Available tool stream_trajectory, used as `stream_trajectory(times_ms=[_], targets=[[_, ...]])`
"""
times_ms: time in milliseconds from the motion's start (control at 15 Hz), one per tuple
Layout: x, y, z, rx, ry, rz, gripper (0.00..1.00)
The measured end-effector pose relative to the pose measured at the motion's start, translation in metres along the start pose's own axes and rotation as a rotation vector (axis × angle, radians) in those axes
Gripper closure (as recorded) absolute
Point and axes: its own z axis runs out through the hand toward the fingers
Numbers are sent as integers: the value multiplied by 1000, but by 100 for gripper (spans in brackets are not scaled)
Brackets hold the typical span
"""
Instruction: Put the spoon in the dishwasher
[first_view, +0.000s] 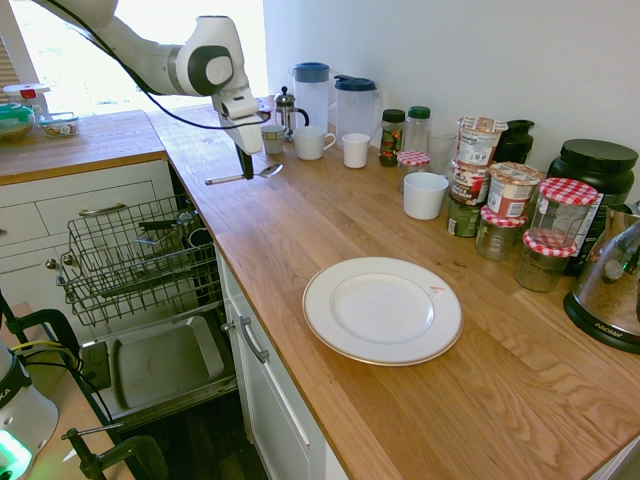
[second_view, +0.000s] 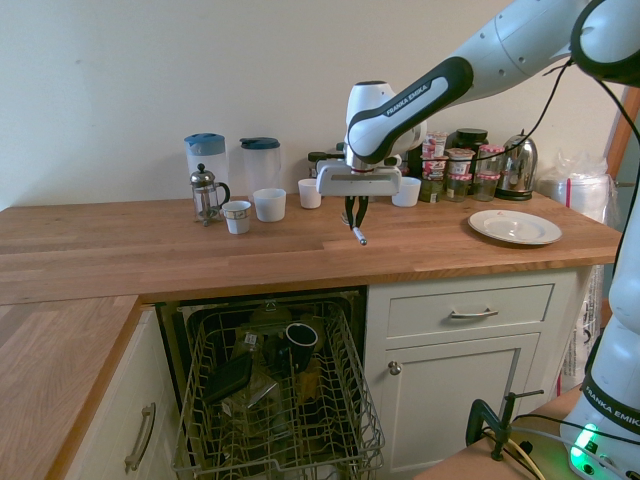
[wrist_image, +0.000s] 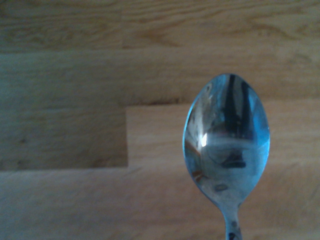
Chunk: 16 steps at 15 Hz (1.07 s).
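The spoon (wrist_image: 226, 140) is gripped by its handle in the tool (first_view: 246, 165), whose fingers are closed on it. It is held over the wooden surface (second_view: 110, 245), near the edge on the dishwasher's side; whether the wood is touched by it cannot be told. In the first exterior view, the bowl is pointed to the right and the end of the handle to the left. In the wrist view, the hollow of the bowl is seen, with bright and dark reflections in it.

The dishwasher (first_view: 165, 365) is open below the surface, its door lowered and its wire rack (second_view: 365, 425) pulled out. A dark mug (second_view: 300, 340) and other items are carried in the rack.

A white plate (first_view: 330, 335) with a thin coloured rim is set on the surface, well apart from the spoon. Along the wall, two lidded pitchers (second_view: 207, 165) (second_view: 261, 165) are lined up behind a French press (second_view: 205, 195) and white cups (second_view: 270, 205). Further along, jars with red checked lids (first_view: 543, 262) are grouped with printed tubs (first_view: 513, 190) and a large black-lidded container (first_view: 597, 165), and a metal kettle (first_view: 612, 275) is placed beside them.
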Motion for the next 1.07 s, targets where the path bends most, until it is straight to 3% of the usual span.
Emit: stream_trajectory(times_ms=[333, 600, 1067], targets=[[-92, 31, -27, 11, 11, -9, 100], [-147, 54, -23, -7, 9, -66, 100], [-169, 70, -14, -7, 29, -93, 100]])
